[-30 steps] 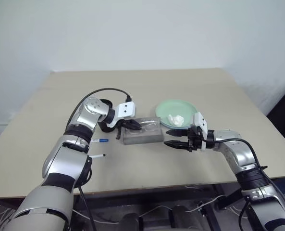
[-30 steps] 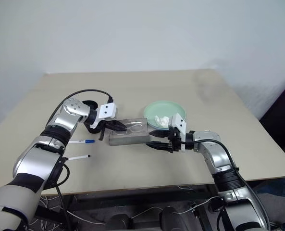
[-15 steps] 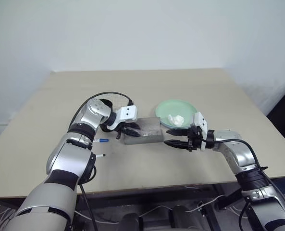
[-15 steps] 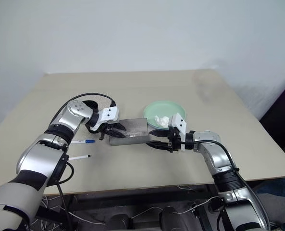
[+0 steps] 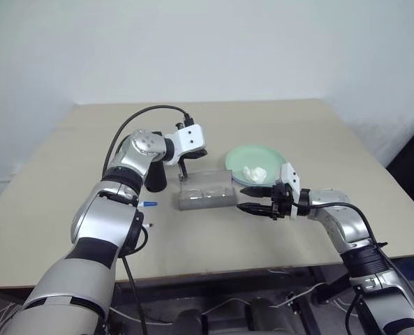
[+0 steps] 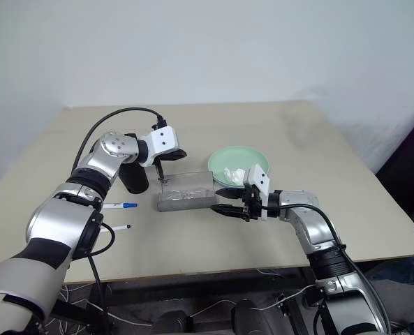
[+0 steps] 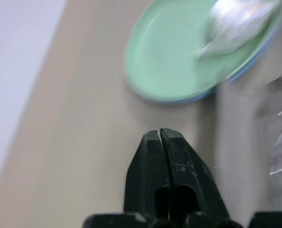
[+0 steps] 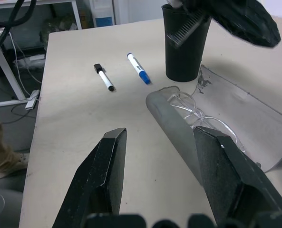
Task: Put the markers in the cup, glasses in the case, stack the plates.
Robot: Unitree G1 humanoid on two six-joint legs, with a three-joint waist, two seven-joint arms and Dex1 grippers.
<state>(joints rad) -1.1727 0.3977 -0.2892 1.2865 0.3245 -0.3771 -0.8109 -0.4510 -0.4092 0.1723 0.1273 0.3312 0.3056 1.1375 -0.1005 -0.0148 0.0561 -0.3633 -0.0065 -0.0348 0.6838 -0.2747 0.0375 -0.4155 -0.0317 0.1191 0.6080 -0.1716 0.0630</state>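
Left end effector risen | case just below | glasses inside

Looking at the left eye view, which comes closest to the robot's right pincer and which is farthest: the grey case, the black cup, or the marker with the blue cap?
From the right pincer:
1. Grey case, just beside its tips.
2. Black cup, beyond the case's far end.
3. Blue-capped marker, past the case, near the left arm; close to the cup's rank.
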